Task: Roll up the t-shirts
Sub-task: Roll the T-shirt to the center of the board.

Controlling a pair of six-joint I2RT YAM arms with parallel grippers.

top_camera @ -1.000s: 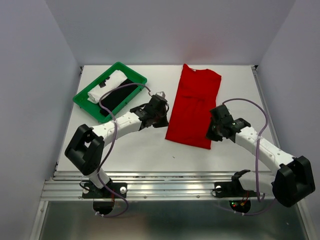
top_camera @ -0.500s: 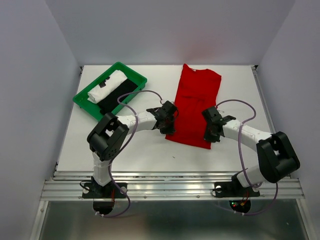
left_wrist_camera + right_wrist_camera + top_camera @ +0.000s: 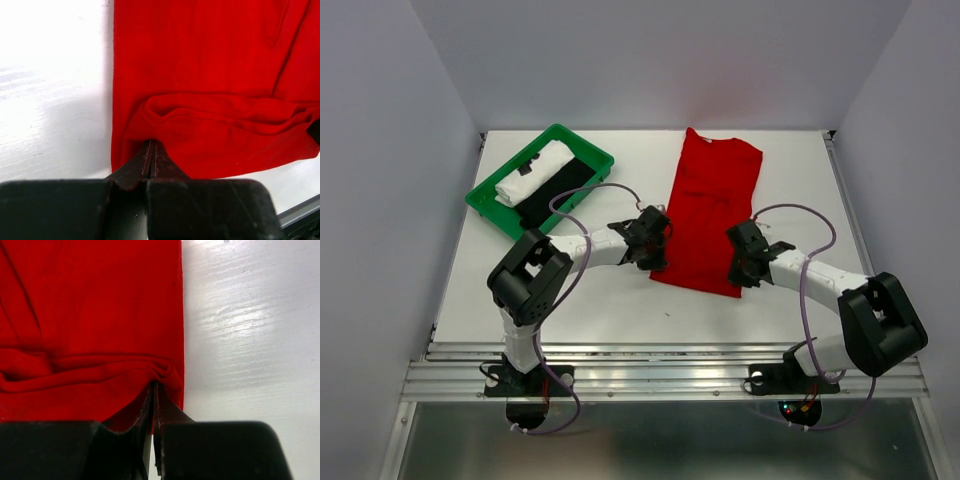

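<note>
Both near corners of red t-shirt [image 3: 712, 200] pressed down.
L gripper [image 3: 151, 150] & R gripper [image 3: 153, 390] jaws shut, pressing on bunched hem.

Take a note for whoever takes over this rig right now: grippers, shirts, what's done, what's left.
The left gripper is shut, pressing on the near hem of the red shirt, at its left corner.
The right gripper is shut, pressing on the same hem, at its right corner.
The red shirt lies flat mid-table, folded narrow; hem bunched, no roll yet.
The white shirt, seemingly rolled, and the black shirt sit in the tray.
To do: roll the red shirt away from the bases.
</note>
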